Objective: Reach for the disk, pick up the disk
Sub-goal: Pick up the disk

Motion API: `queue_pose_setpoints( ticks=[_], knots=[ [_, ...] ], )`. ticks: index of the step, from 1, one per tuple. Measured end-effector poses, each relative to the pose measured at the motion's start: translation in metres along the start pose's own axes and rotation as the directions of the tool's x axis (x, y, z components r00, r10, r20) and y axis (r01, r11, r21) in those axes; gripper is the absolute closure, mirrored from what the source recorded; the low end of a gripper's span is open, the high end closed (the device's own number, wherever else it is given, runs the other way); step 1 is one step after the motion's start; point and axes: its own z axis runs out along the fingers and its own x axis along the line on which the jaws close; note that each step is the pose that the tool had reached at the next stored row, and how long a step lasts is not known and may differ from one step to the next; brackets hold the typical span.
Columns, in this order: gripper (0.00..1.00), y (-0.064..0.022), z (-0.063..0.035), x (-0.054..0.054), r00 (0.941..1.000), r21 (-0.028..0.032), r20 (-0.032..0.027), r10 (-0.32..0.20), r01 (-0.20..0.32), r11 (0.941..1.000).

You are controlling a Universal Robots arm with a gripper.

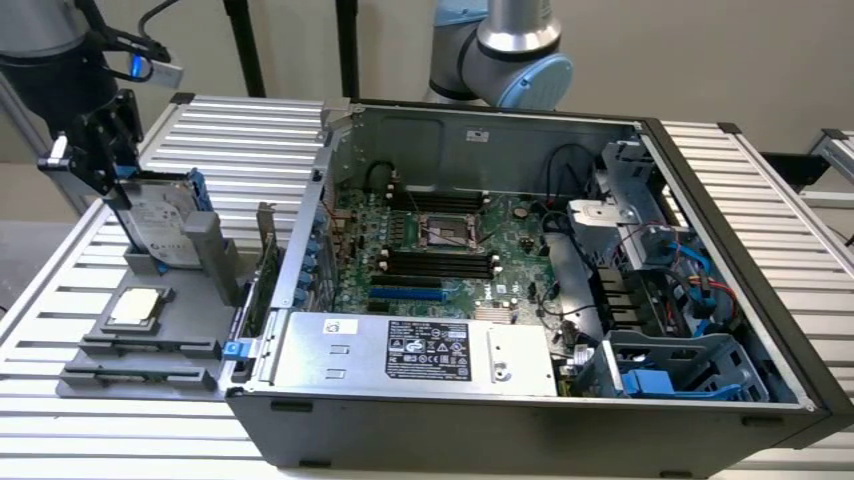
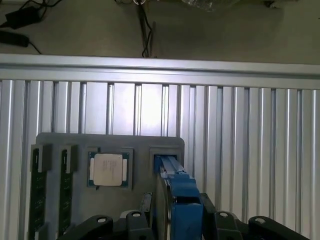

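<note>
Leaning in from above at the exterior view's left, the dark arm (image 1: 54, 60) hangs nearly upright over the slatted aluminium table (image 1: 747, 200), with its wrist pointed straight down near the table's edge on that side. Its gripper (image 1: 104, 180) stands spread wide, and the two fingers (image 2: 220, 220) straddle the upper edge of the disk (image 1: 167, 225), one on each broad face. Whether either pad touches the metal I cannot tell. The open computer case (image 1: 534, 420) takes up the table's middle. Its side wall stands close to the grey fixture (image 1: 174, 320) on the exterior view's right, so room is tight there. Toward the table's edge at the exterior view's left, and past the fixture's far edge, plain slats give freer room. The disk stands on edge in a slot at the fixture's far edge, with its blue carrier running along the top in the wrist view. The processor chip (image 1: 138, 305) lies flat in a recess at the fixture's middle, near the disk's slot but apart from it. Two memory sticks (image 2: 37, 195) lie in slots at the fixture's near edge.
</note>
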Motion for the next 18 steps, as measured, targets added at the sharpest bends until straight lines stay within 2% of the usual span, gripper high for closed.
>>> queue_pose_setpoints(
  ticks=[6,18],
  knots=[
    [0.52,0.0,0.0008,0.0,1.0,0.0002,0.0041,0.0,0.0,1.0],
    [0.52,0.0006,0.0018,0.0001,0.9999,0.0006,0.0055,0.012,-0.012,0.9999]
  ],
)
